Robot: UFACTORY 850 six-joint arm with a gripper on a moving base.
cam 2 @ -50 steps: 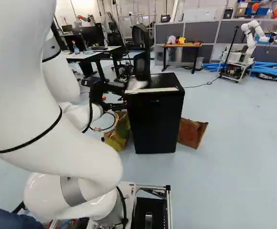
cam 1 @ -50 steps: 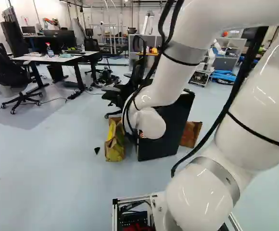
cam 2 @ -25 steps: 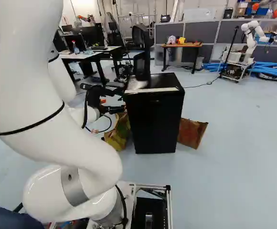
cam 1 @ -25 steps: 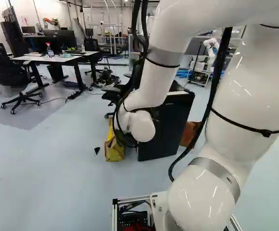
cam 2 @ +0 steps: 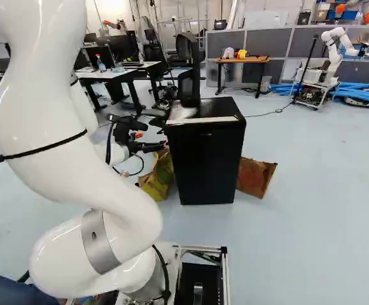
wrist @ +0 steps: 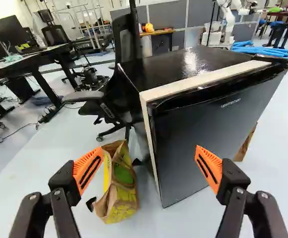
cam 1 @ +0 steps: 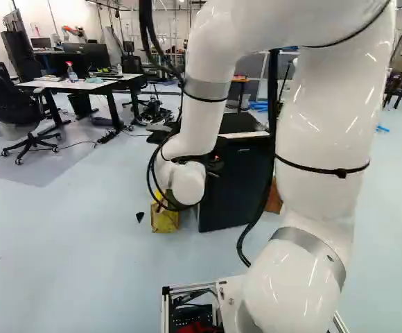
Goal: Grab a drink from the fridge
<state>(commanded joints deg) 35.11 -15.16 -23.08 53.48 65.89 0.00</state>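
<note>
One pincer (cam 2: 152, 139), fingers wide apart, near black fridge (wrist: 191, 134); yellow-brown bag (wrist: 119, 198) standing just beside fridge.

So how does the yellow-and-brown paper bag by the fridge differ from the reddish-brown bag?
The yellow-and-brown paper bag has bright yellow areas; the reddish-brown bag shows none.
In the right base view, the yellow one is left of the black box-shaped fridge, the brown one right.
From the wrist, the yellow bag's open top shows; only a sliver of the brown bag shows past the fridge.
Both are on the floor.
</note>
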